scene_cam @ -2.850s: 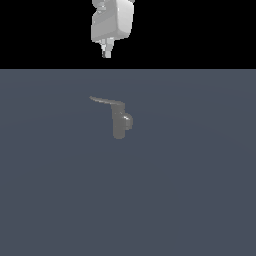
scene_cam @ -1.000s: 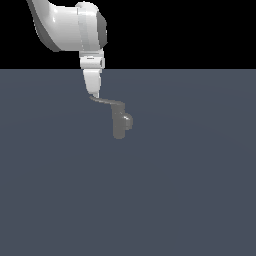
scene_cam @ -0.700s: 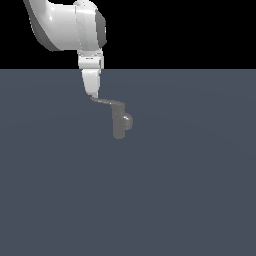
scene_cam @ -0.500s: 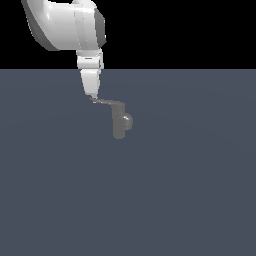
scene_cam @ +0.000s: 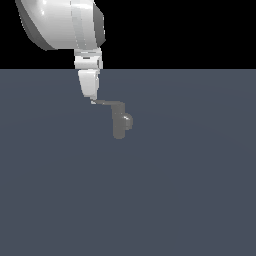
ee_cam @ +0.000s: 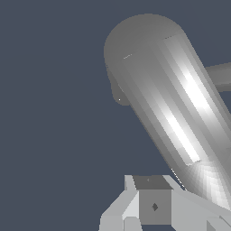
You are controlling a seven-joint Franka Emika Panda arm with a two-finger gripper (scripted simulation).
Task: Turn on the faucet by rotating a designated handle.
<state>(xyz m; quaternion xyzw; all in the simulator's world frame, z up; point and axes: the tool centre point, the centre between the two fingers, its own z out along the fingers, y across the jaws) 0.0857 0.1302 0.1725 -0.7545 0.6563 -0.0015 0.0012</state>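
The faucet is a small grey upright cylinder with a rounded stub spout on its side. Its thin flat handle projects from the top toward the exterior view's left. My gripper hangs from the white arm with its fingertips at the handle's outer tip, seemingly touching it. The fingers look pressed together, with nothing between them. In the wrist view the faucet fills the picture as a large grey cylinder just beyond my fingers. The contact point itself is hidden there.
The faucet stands alone on a flat dark blue-grey surface that spreads out on all sides. The bulky white arm looms over the far part, toward the exterior view's left.
The gripper came down from high above to the handle's tip. In the last second it eased a little lower, and the handle now lies slightly flatter.
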